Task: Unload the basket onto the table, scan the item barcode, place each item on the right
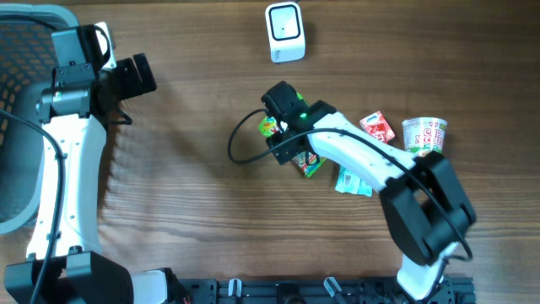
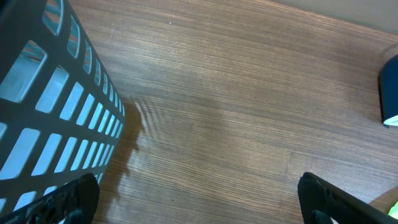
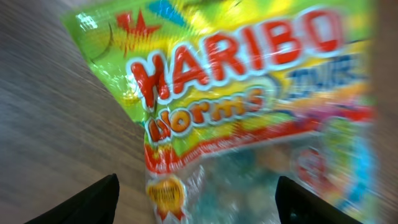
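— Found the Haribo Worms bag [image 3: 249, 93] yet?
— Yes. Lying on the wooden table [image 1: 186, 194], robot-ward of the white scanner [image 1: 284, 32] and well apart from it. Fills the right wrist view, print bright but blurred.
— And the right gripper [image 3: 196, 205]?
— Hovering right over that bag, same side of the scanner. Spread wide, one finger out toward each side of the bag. Cannot tell about touching.
— Anything else around the scanner?
— Further off, to the scanner's right and robot-ward: a red packet [image 1: 378, 127], a noodle cup [image 1: 424, 133] just beside it, a teal packet [image 1: 353, 181] nearer the robot.
— Left gripper [image 2: 199, 208]?
— Far to the scanner's left, beside the mesh basket [image 2: 50, 112]. Wide apart, holding nothing, only bare wood below.
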Controlling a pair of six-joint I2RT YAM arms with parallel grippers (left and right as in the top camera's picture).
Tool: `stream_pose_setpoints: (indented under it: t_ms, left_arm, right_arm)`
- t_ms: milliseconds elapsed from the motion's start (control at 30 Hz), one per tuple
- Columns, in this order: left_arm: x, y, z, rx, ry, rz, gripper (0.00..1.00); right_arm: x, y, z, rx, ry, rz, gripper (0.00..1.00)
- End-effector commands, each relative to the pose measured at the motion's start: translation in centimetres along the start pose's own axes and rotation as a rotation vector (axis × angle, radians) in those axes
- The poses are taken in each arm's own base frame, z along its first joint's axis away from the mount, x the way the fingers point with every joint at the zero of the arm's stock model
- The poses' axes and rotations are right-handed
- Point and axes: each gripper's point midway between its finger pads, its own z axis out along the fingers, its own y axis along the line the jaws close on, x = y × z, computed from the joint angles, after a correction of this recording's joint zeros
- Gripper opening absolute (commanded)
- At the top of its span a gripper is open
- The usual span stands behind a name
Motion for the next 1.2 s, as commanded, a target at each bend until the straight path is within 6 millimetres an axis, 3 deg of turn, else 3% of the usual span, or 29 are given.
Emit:
stream_pose_setpoints:
  t_ms: [0, 67, 100, 133, 167, 200, 233, 300, 400, 500, 533, 633, 700, 800, 867, 1067, 1167]
  left_arm:
    - [-0.5, 0.1, -0.5, 0.005, -0.019, 0.009, 1.0]
    - [-0.5, 0.1, -0.5, 0.005, -0.018, 0.009, 1.0]
    - [-0.5, 0.1, -0.5, 0.005, -0.019, 0.009, 1.0]
    - [-0.5, 0.1, -0.5, 0.005, -0.019, 0.009, 1.0]
    - [-0.5, 0.1, -0.5, 0.005, -0.019, 0.009, 1.0]
    - [-0.5, 0.1, -0.5, 0.005, -0.019, 0.009, 1.0]
    - [-0.5, 0.1, -0.5, 0.005, -0.019, 0.009, 1.0]
    - [-0.5, 0.1, -0.5, 0.005, -0.019, 0.009, 1.0]
    - [-0.5, 0.1, -0.5, 0.005, -0.019, 0.009, 1.0]
    - [-0.5, 0.1, -0.5, 0.005, -0.018, 0.009, 1.0]
    - [-0.5, 0.1, -0.5, 0.005, -0.019, 0.009, 1.0]
    - [-0.5, 0.1, -0.5, 0.005, -0.018, 0.009, 1.0]
    - [-0.5, 0.1, -0.5, 0.005, -0.019, 0.009, 1.0]
    - [-0.5, 0.1, -0.5, 0.005, -0.018, 0.009, 1.0]
    - [-0.5, 0.1, -0.5, 0.005, -0.018, 0.009, 1.0]
    - [-0.5, 0.1, -0.5, 0.005, -0.018, 0.009, 1.0]
    - [-0.5, 0.1, -0.5, 0.005, -0.018, 0.009, 1.0]
  right_arm:
    - [2.9, 1.9, 4.0, -0.082, 0.122, -0.056, 0.81]
    - [3.9, 1.1, 5.6, -0.026, 0.163, -0.063, 0.79]
    - [4.3, 0.8, 6.2, -0.007, 0.177, -0.067, 0.72]
    - [4.5, 0.9, 6.5, -0.008, 0.188, -0.067, 0.54]
    - [4.7, 0.9, 6.6, -0.009, 0.193, -0.064, 0.29]
    - [4.8, 1.0, 6.5, -0.012, 0.198, -0.058, 0.12]
    - [4.7, 0.9, 6.2, -0.009, 0.197, -0.041, 0.04]
    - [4.1, 0.9, 5.4, -0.011, 0.175, -0.039, 0.04]
    - [1.8, 1.9, 1.5, -0.104, 0.07, -0.02, 0.04]
    - [-1.0, 3.7, -4.8, -0.254, -0.093, -0.015, 0.04]
    - [-2.0, 5.0, -8.4, -0.361, -0.173, -0.008, 0.04]
    - [-2.5, 8.1, -12.3, -0.592, -0.212, 0.053, 0.04]
    - [-2.5, 10.6, -13.6, -0.768, -0.192, 0.068, 0.04]
    - [-2.6, 13.0, -14.4, -0.97, -0.131, 0.121, 0.04]
    - [-3.0, 13.9, -13.8, -1.049, -0.096, 0.177, 0.04]
    - [-2.7, 16.6, -9.0, -1.282, 0.032, 0.278, 0.04]
    - [-2.6, 16.8, -7.1, -1.369, 0.069, 0.285, 0.04]
